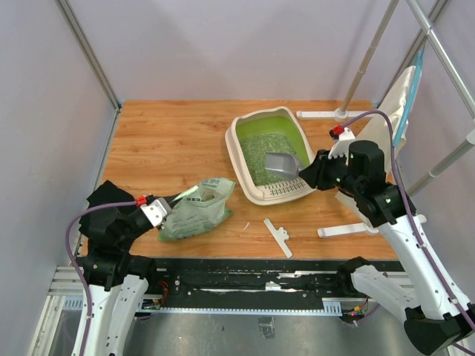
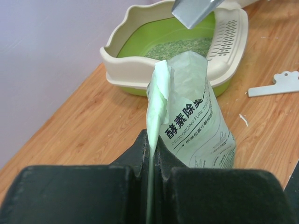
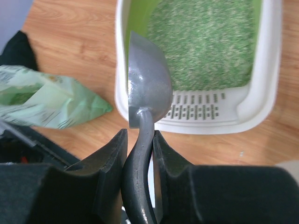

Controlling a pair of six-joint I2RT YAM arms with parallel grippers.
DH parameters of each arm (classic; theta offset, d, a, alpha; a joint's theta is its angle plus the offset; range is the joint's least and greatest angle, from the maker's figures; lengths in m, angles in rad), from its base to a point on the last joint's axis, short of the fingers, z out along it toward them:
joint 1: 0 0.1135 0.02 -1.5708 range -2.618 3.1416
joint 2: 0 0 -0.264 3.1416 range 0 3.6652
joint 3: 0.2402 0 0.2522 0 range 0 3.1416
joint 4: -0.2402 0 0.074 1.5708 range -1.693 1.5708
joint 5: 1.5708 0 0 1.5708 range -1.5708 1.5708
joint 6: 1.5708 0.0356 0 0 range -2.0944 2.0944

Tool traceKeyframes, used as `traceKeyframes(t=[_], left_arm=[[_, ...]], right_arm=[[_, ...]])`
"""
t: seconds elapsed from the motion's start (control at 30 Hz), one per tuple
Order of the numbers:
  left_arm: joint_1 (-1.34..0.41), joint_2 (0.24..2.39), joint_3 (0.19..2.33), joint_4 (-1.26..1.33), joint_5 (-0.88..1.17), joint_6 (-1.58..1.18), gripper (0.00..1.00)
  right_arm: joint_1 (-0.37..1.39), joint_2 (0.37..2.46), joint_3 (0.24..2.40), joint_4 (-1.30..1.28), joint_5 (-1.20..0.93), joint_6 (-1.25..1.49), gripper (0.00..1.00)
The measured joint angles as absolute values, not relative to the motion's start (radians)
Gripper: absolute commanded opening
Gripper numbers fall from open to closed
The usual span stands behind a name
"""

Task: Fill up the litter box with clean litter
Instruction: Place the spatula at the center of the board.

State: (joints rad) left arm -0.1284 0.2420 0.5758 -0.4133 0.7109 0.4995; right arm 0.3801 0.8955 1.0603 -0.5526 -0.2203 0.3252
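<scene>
The cream-white rounded plastic litter box (image 1: 283, 194), pale green-grey litter granules (image 1: 261, 152) spread inside, is set right of centre on the wooden bench (image 1: 167, 137), long axis front to back. A silver metal scoop (image 1: 281, 165), clamped in the right gripper (image 3: 139, 140), is held over its near end. The left gripper (image 2: 152, 145) is closed on a light green printed bag (image 1: 197, 209) beside it.
</scene>
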Motion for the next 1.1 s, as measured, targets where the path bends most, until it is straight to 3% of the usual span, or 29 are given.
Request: traceKeyframes(t=[0.57,1.1], left_arm=[[-0.129,0.260,0.497,-0.264,0.501,0.401,0.00],[-0.129,0.316,0.477,-0.162,0.602,0.360,0.00]], right_arm=[[0.386,0.812,0.835,-0.552,-0.757,0.485,0.01],[0.694,0.968,0.701,-0.497,-0.482,0.531,0.01]])
